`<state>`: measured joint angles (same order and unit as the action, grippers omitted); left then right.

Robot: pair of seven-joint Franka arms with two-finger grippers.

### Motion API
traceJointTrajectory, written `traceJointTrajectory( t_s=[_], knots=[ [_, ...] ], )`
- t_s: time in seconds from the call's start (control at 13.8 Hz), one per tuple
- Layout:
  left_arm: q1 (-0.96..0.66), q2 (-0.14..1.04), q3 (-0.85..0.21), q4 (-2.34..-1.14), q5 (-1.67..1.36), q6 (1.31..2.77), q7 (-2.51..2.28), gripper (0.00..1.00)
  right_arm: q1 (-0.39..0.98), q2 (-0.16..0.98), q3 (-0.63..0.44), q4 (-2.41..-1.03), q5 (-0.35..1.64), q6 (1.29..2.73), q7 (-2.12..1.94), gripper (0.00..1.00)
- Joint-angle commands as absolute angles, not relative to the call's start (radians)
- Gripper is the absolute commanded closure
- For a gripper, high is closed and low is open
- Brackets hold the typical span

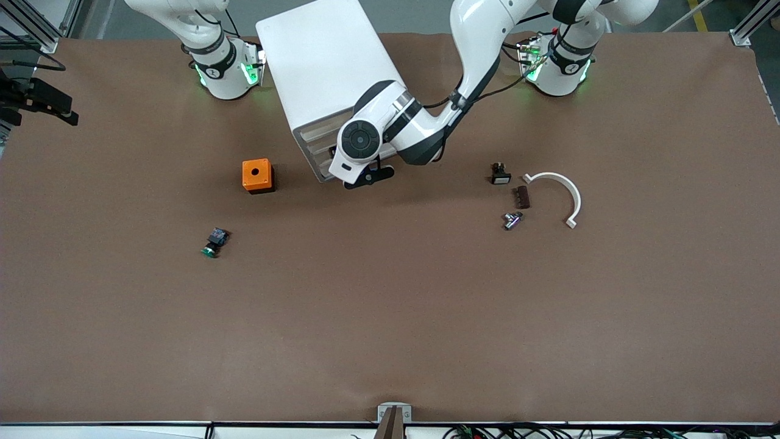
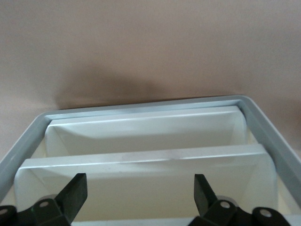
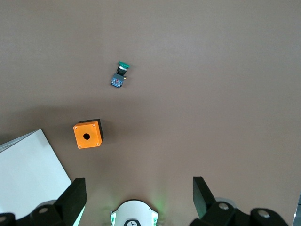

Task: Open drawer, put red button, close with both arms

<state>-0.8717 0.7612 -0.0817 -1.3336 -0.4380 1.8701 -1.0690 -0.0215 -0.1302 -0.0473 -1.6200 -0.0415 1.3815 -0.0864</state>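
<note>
Left hand (image 2: 136, 197) spread over the drawer (image 2: 141, 162); right hand (image 3: 136, 197) waits.

Both arms are glossy white with black joint bands; the left arm (image 1: 426, 131) carries a round dark-grey cap on its wrist and a black cable clipped along its link; the bases at the frame's top glow green; black wedge fingers (image 2: 75, 193) show small screws.
</note>
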Motion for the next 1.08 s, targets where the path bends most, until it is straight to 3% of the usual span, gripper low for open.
traceJointTrajectory(
  t_s=[0.0,0.22,1.01],
  knots=[
    [-0.842,0.741,-0.075,-1.336,-0.443,1.865,-1.068,0.00,-0.025,-0.175,-0.043,-1.676,-0.026,1.422,-0.084,0.00],
    [-0.801,0.710,-0.075,-1.333,-0.442,1.865,-1.068,0.00,-0.025,-0.231,-0.043,-1.752,-0.026,1.483,-0.084,0.00],
    [-0.569,0.568,-0.075,-1.339,-0.442,1.833,-1.072,0.00,-0.081,-0.238,-0.044,-1.755,0.037,1.479,-0.064,0.00]
  ],
)
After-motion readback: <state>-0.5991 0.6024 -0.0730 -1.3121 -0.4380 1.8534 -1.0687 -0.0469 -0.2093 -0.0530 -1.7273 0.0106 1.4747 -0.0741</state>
